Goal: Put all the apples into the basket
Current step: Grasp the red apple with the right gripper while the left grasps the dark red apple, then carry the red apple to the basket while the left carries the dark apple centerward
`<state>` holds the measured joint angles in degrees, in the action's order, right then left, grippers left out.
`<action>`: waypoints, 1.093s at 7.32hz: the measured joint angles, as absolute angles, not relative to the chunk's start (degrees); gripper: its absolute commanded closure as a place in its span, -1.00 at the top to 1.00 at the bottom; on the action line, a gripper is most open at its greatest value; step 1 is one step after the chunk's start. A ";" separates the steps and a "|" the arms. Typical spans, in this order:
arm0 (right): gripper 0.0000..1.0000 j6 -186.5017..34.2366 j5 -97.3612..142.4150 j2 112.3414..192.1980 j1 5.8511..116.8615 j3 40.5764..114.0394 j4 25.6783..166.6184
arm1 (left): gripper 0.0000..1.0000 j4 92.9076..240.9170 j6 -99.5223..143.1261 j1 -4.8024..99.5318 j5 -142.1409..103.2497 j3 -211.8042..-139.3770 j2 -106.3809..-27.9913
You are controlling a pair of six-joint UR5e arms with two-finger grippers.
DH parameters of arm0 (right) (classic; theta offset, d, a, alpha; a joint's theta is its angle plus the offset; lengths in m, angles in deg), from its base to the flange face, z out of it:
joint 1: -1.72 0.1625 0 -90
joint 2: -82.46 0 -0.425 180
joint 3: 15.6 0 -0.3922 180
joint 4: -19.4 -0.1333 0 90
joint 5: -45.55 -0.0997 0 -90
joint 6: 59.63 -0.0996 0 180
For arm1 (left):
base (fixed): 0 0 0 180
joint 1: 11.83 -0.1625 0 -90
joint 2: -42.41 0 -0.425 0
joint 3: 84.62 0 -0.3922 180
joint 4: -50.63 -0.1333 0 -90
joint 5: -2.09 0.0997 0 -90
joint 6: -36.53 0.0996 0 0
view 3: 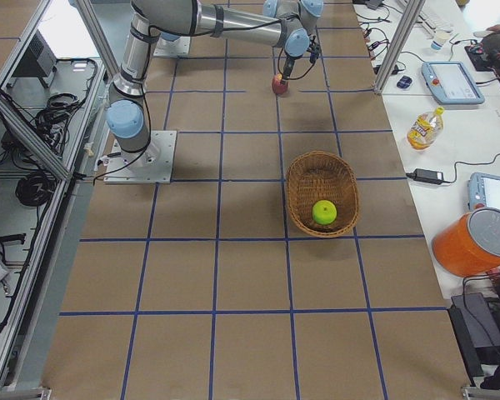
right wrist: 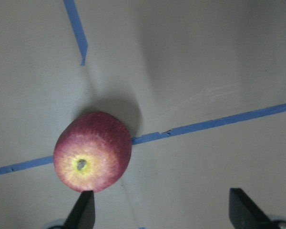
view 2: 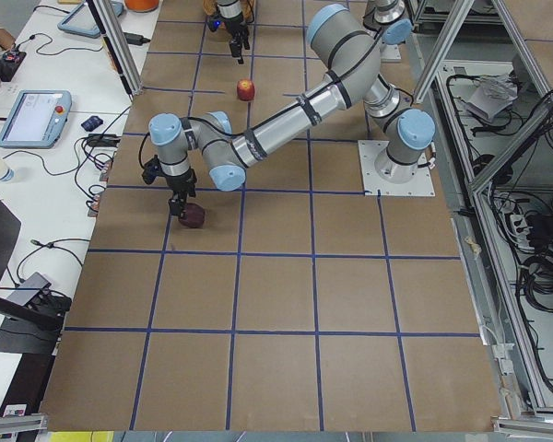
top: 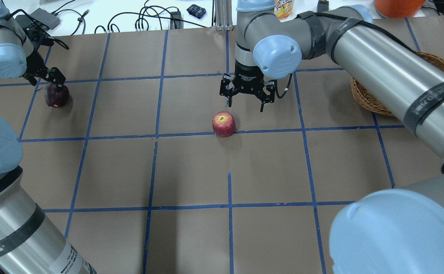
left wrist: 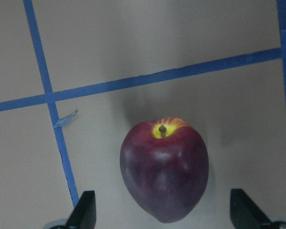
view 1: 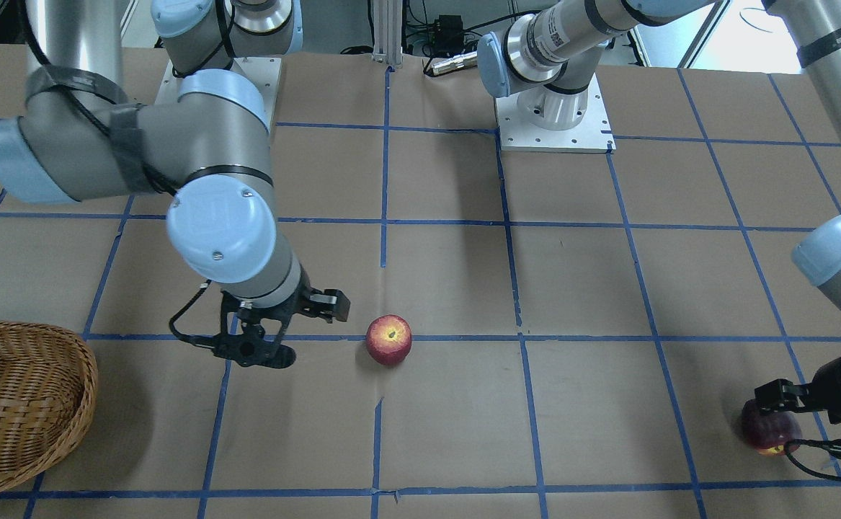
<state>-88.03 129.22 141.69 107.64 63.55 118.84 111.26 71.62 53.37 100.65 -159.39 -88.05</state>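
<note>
1. Left: maroon apple [top: 56, 96] on bench [top: 191, 171], not yet gripped; left fingers [left wrist: 85, 212] spread wide either side, empty.
2. Middle: red apple [top: 224, 123] on bench; right fingers [right wrist: 83, 212] spread, empty, just beside.
3. Right: yellow-green apple [view 3: 323, 212] already in basket [view 3: 320, 155]. One done, two left.

Table [top: 191, 171] is viewed steeply from behind the robot and from opposite; ends covered by high side views. Wrist views pointed down, close. Red apple [right wrist: 92, 151], 8 o'clock in right wrist, shared with both.
</note>
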 measured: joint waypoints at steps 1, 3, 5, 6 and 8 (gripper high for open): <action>1.00 -88.81 127.55 140.42 108.69 63.50 120.42 | 1.00 109.56 71.60 53.37 100.53 -159.48 -89.53; 1.00 -89.10 125.58 138.74 109.30 63.48 122.50 | 0.52 108.43 71.83 53.33 100.45 -159.44 -91.10; 1.00 -89.08 125.21 136.90 109.57 63.45 123.20 | -0.08 108.19 71.88 53.46 100.40 -159.41 -91.71; 1.00 -89.14 125.04 135.97 109.78 63.43 123.95 | -0.08 108.41 71.65 53.84 100.40 -159.44 -91.36; 1.00 -89.27 123.98 134.54 110.31 63.43 125.70 | -0.08 113.40 70.22 56.81 99.58 -160.02 -87.40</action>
<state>-89.27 123.98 134.54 110.31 63.43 125.70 113.40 70.22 56.81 99.58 -160.02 -87.40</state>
